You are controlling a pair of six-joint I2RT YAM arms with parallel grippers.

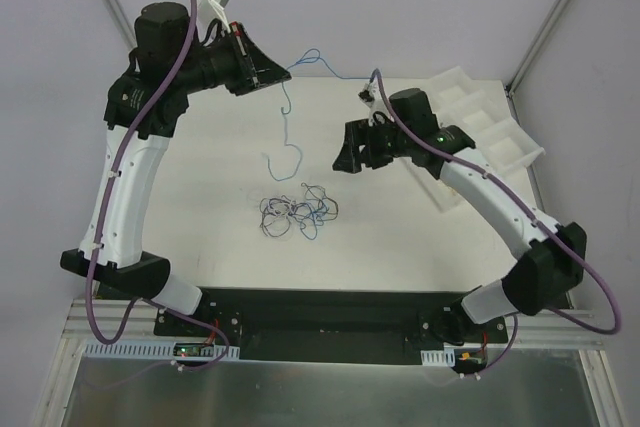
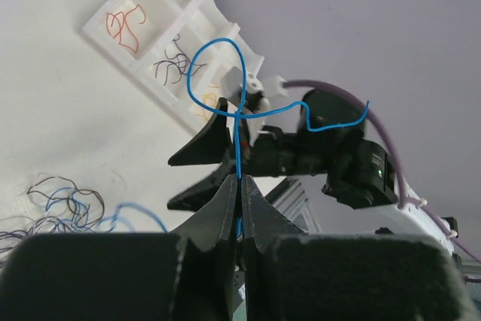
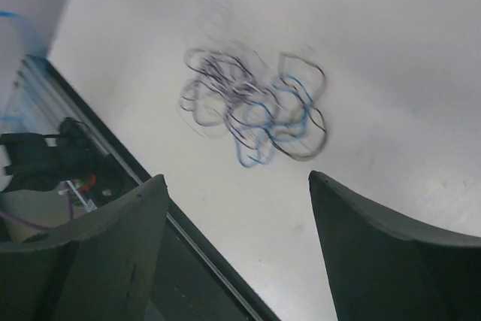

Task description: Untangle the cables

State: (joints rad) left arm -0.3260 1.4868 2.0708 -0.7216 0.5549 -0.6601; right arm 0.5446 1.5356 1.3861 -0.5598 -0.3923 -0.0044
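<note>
- Upper left of the top view: the left gripper (image 1: 284, 71) is raised off the table, its jaws pressed together on a blue wire (image 1: 285, 117).
- In the left wrist view, the wire rises straight out from between the closed fingertips. It curls into a loop above them and trails off to the right in midair.
- From above, the wire loops to the right of the gripper and also hangs down in a wavy line toward the table. It ends in a hook just above the tangle (image 1: 297, 212); whether its tip touches the table cannot be told.
- Centre of the table: the tangle of thin dark and blue wires lies in a loose heap, apart from both grippers.
- Right of centre: the right gripper (image 1: 342, 159) hovers up and to the right of the tangle, jaws spread wide with nothing between them. Its wrist view shows the tangle, blurred, on the table beyond the fingers.
- Far right: a white tray (image 1: 465, 82) with compartments sits at the table's edge. The left wrist view shows orange wires in one compartment and dark wires in the next.
</note>
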